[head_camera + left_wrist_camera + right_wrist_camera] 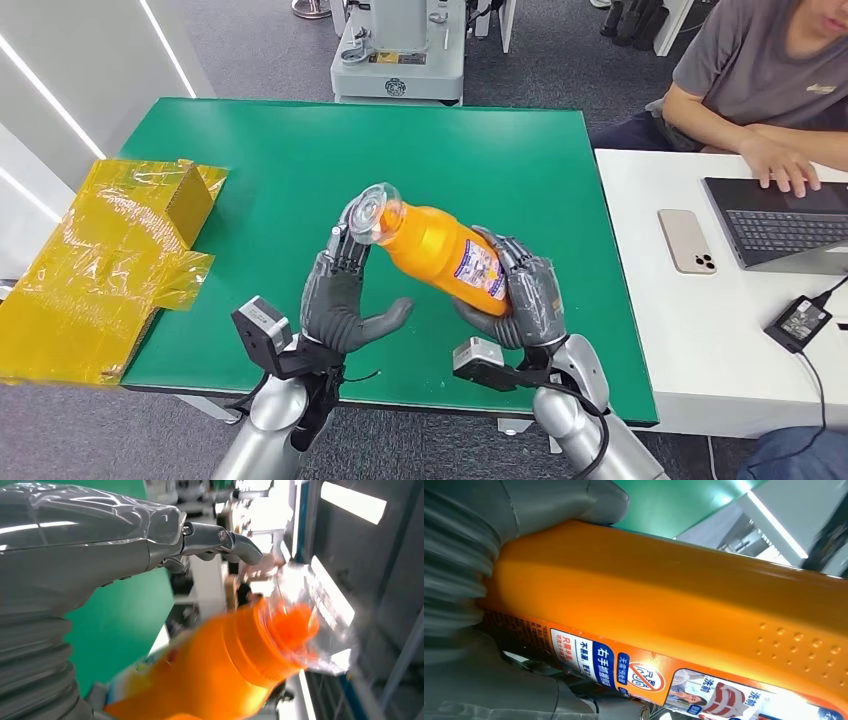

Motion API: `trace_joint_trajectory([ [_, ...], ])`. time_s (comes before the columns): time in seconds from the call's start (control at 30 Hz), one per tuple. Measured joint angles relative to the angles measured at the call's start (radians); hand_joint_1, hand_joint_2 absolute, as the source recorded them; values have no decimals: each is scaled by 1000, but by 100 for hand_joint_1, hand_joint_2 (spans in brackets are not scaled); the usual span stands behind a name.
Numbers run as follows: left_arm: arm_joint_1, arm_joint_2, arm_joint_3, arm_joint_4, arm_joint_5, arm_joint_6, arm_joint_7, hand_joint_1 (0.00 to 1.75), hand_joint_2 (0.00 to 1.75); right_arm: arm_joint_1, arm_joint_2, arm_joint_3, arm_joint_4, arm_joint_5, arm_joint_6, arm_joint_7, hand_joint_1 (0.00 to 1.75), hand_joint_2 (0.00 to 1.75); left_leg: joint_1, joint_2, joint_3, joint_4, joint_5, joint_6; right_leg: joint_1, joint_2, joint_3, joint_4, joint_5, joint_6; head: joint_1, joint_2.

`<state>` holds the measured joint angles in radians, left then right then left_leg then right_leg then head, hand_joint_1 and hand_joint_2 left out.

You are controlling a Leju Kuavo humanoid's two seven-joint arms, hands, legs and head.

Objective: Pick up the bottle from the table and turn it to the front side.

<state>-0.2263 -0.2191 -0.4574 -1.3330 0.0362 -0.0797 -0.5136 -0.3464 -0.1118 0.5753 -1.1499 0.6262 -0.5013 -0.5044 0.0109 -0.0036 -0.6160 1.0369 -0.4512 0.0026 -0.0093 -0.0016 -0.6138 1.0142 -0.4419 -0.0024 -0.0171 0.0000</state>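
Note:
An orange bottle with a clear cap and a printed label is held tilted above the green table, cap end toward the left. My right hand grips its lower body, fingers wrapped around the label. In the right wrist view the bottle lies against my right thumb. My left hand stands upright beside the cap end, fingertips at the cap, thumb spread away from the bottle. The left wrist view shows the bottle's neck below a bent finger, without a grip.
A yellow foil-wrapped box lies on the table's left edge. To the right stands a white table with a phone, a laptop and a power adapter; a person sits there typing. A machine base stands behind.

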Motion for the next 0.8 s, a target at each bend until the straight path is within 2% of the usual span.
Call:
trace_joint_trajectory([
  [0.1,-8,0,-2,23,-1,-43,3,0,175,20,0,5,-12,22,20,-1,175,175,0,0,0,0,0,0,0,0,0,0,0,0,0,0],
  [0.4,-13,0,-2,55,-3,-57,2,0,175,41,0,13,-26,29,34,0,175,175,0,0,0,0,0,0,0,0,0,0,0,0,0,0],
  [0.8,-22,0,-1,75,-19,-78,1,0,175,46,0,22,-19,94,237,34,175,175,0,0,0,0,0,0,0,0,0,0,0,0,0,0],
])
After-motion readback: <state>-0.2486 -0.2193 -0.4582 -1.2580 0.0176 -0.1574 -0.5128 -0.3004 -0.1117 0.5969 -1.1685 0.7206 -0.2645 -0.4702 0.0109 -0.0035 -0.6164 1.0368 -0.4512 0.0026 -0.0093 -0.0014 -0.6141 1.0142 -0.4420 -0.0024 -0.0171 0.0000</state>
